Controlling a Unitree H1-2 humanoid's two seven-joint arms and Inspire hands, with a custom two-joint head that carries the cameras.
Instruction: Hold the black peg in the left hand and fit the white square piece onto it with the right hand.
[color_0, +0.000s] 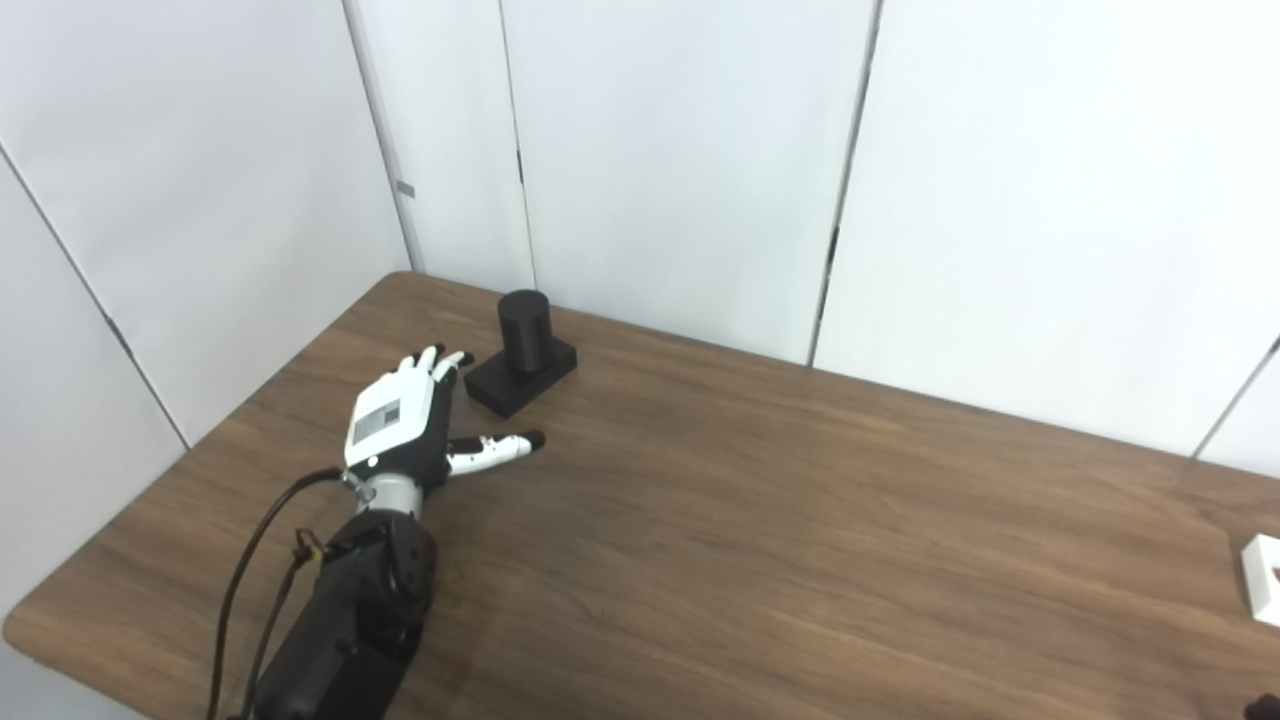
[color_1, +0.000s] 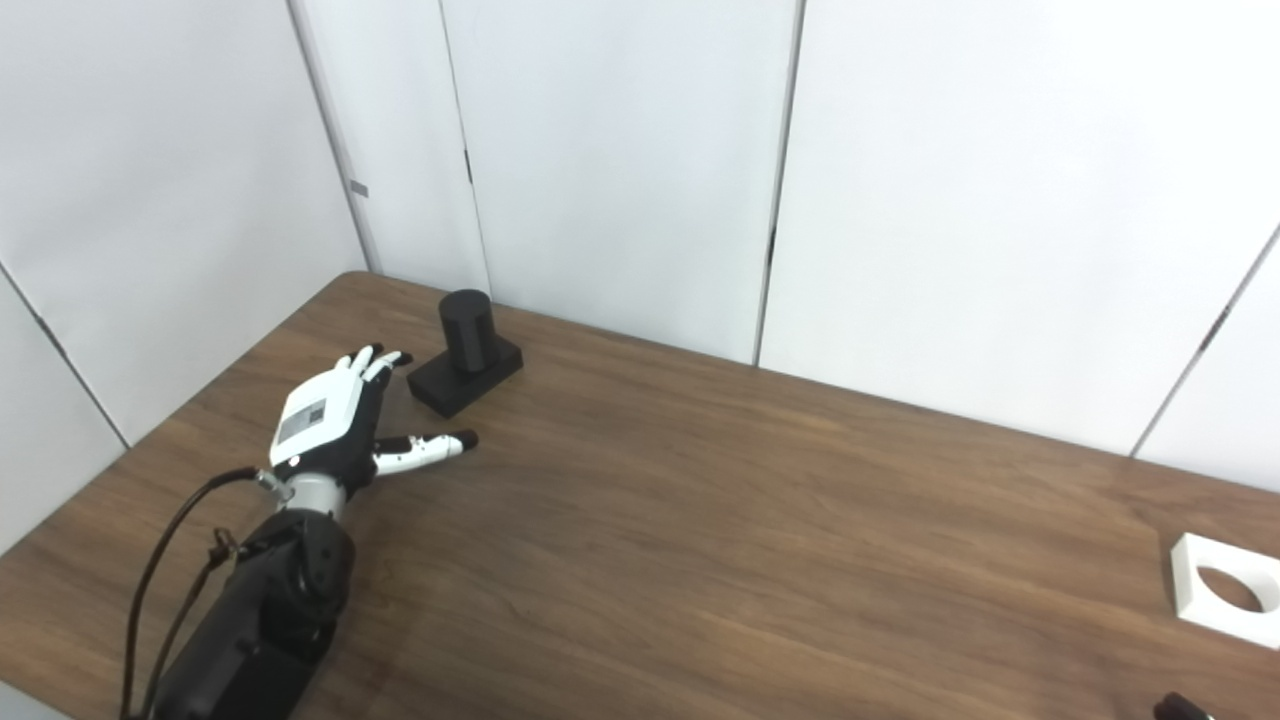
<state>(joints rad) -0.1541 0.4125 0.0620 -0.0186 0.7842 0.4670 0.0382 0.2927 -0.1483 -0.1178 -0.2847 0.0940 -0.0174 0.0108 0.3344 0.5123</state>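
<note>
The black peg (color_0: 524, 350) stands upright on its oblong black base, far back on the wooden bench (color_0: 760, 560) near the white wall panels (color_0: 680, 160). That leaves its round shaft free on top for the piece to slide down over. The left hand (color_0: 405, 425) hangs just in front of the peg and to its left, palm down, fingers spread and the thumb out to the side, holding nothing. Its fingertips (color_0: 432, 357) sit close to the base but appear not to touch it. It looks set to close on the base, not the shaft. The white square piece (color_1: 1226, 588) lies flat, well apart from the peg at the bench's right edge, round hole facing up. Only a dark tip shows at the bottom right corner, probably the right hand (color_1: 1180, 708); whether its fingers are apart or closed I cannot tell.
</note>
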